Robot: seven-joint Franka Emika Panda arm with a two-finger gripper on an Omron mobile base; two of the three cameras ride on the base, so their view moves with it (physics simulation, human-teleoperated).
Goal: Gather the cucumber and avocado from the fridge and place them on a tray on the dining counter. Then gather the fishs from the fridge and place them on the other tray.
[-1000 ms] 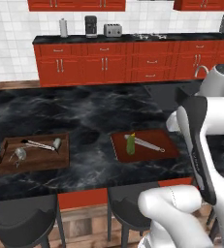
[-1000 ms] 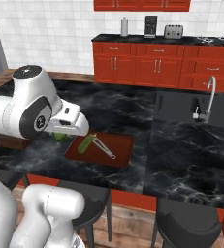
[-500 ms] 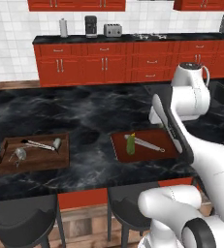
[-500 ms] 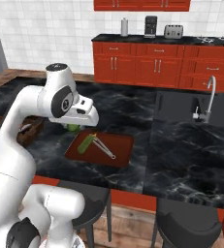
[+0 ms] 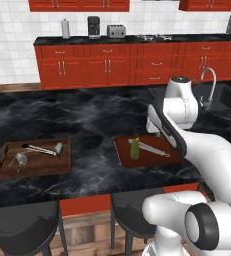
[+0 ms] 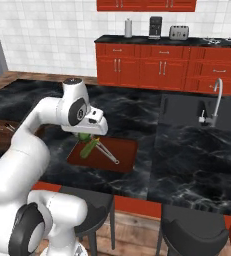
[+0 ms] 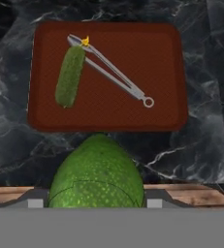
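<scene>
1. I am seeing the gripper closing its two jaws on the avocado; in the hand view the green, pebbled fruit is sitting between them at 6 o'clock and hiding most of the fingers.
2. I am looking past the avocado at the red tray, which is lying on the black marble dining counter toward 12 o'clock; the avocado is hanging over the counter just short of the tray's near edge.
3. I am noting the cucumber already lying on that tray, at about 10 o'clock from the tray's middle, with a small yellow tip at its far end.
4. I am seeing metal tongs lying slantwise on the tray, one end touching the cucumber's yellow tip and the ringed end pointing toward 4 o'clock.
5. In the right base view I am watching the gripper hovering at the tray's 10 o'clock corner, with the cucumber just beneath it.
6. In the left base view I am seeing a second, wooden tray resting well apart at 9 o'clock of the red tray; it is holding some metal utensils.
7. Beyond the counter, at 12 o'clock, I am seeing red cabinets and, at 2 o'clock, a sink with a faucet.
</scene>
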